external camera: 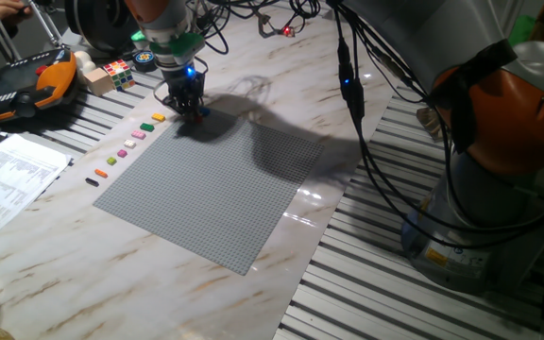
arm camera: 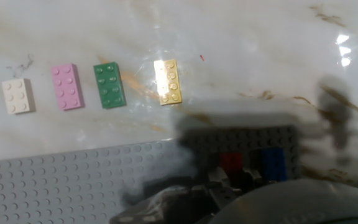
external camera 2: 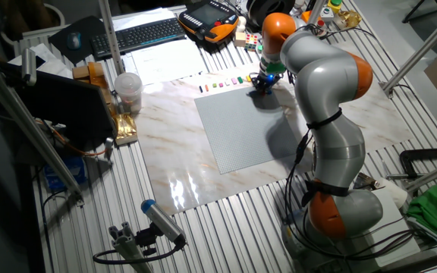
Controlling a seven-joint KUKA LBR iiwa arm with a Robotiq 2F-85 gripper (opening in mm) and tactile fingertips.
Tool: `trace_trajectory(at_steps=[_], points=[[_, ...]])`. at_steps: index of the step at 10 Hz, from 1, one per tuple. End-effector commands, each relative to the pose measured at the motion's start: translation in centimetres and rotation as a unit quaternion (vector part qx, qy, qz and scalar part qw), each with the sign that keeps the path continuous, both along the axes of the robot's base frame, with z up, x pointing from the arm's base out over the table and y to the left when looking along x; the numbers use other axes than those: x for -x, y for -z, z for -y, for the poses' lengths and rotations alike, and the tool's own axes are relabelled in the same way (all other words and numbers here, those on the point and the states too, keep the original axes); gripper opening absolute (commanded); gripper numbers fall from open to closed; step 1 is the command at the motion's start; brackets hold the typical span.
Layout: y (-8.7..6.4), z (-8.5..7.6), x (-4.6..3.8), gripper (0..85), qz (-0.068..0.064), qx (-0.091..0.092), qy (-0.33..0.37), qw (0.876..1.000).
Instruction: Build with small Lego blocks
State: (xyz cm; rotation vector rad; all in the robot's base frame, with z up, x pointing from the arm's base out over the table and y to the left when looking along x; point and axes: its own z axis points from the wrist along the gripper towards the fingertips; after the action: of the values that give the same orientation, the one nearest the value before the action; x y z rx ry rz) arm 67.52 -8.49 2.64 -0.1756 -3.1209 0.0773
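My tool point(external camera: 193, 109) is down at the far corner of the grey baseplate point(external camera: 225, 189), its tip at or just above the studs. In both fixed views the fingers are hidden under the wrist and its blue light, and the hand view is blurred close to them, so I cannot tell whether they hold anything, though they are nearly shut.

In the hand view, a red block point(arm camera: 231, 163) and a blue block point(arm camera: 273, 163) sit near each other on the corner of the baseplate, right in front of my tool. They look seated on the studs, though the blur keeps me from being sure.

The other small Lego blocks lie in a row on the marble worktop point(external camera: 366, 57), just off the baseplate's edge. The hand view shows a yellow block point(arm camera: 168, 81), a green block point(arm camera: 109, 85), a pink block point(arm camera: 66, 86) and a white block point(arm camera: 18, 96), all flat with studs up and apart from each other. From one fixed view the row runs on toward the near side, past an orange block point(external camera: 101, 173) to a black block point(external camera: 92, 181) at the end.

Beyond the row, a multicoloured puzzle cube point(external camera: 117, 71) stands beside an orange-and-black pendant point(external camera: 26, 83), and a printed sheet point(external camera: 8, 179) lies on the worktop's edge.
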Motion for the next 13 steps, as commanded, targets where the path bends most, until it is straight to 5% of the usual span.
trace_trajectory(at_steps=[1, 4, 8, 9, 11, 13], points=[[-0.1, 0.0, -0.1, 22.7, 0.002, 0.001, 0.002, 1.0], [-0.1, 0.1, -0.12, 40.7, 0.005, 0.002, 0.006, 1.0], [-0.8, 0.0, -0.1, 47.0, 0.004, 0.006, 0.012, 1.0], [-1.3, -0.2, -0.11, 44.3, 0.001, 0.003, 0.014, 1.0], [-2.4, -0.7, -0.02, 26.0, -0.009, 0.006, 0.015, 1.0], [-2.1, -0.6, -0.01, 0.7, -0.008, -0.003, 0.008, 1.0]])
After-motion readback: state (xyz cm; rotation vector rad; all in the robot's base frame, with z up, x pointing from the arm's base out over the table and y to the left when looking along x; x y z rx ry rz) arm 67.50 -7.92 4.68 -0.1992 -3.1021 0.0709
